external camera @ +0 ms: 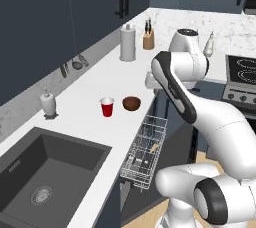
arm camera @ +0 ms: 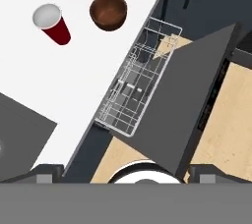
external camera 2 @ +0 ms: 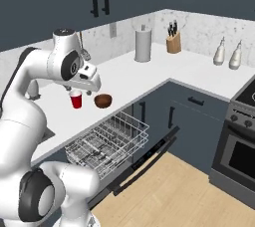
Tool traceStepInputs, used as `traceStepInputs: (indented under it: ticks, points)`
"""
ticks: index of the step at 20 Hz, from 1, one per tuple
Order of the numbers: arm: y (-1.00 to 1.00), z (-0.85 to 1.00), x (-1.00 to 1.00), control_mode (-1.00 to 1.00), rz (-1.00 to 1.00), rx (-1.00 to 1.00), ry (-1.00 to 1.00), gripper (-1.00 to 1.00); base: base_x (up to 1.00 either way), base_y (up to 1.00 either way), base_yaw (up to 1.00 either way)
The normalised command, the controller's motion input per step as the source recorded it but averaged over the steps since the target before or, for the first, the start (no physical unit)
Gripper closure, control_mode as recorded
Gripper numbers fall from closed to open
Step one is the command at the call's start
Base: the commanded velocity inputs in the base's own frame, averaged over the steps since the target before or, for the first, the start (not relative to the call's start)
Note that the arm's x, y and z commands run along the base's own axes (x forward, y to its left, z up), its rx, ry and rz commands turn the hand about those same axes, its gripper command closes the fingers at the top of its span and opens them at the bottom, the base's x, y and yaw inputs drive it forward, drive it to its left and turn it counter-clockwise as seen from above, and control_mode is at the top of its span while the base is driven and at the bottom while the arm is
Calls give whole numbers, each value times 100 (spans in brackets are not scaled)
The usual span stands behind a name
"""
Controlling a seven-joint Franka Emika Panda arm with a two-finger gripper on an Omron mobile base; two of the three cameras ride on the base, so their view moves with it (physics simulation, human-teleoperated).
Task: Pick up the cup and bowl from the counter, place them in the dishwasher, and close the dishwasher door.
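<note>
Nothing loaded yet. Dishwasher (external camera 2: 149,164) stands open: dishwasher door (arm camera: 192,95) folded down, wire rack (external camera 2: 107,141) pulled out and, as far as visible, holding neither item. Both pickups, both placements and the door closing remain.

Worktop (external camera: 100,79): bowl (external camera: 131,103) and cup (external camera: 107,107) upright, side by side, apart, near the edge above the rack; bowl right of cup in the left base view.

Fingers (external camera 2: 90,87) spread wide, empty, held above the worktop; in the right base view they hang just above cup and bowl, touching neither.
</note>
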Motion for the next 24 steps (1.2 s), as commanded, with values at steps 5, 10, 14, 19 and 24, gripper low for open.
traceStepInputs:
  ticks: [5, 10, 14, 19, 24]
  points:
    - [62, -38, 68, -100, -13, 4, 0, -100, 0, 0, 0]
    - [41, -47, 89, -100, -16, 2, 0, -100, 0, 0, 0]
    - [-2, -51, 71, -100, -20, 0, 0, -100, 0, 0, 0]
    - [-26, -46, 42, -100, -19, 0, 0, -100, 0, 0, 0]
    - [-28, -32, 30, -100, -13, 6, 0, -100, 0, 0, 0]
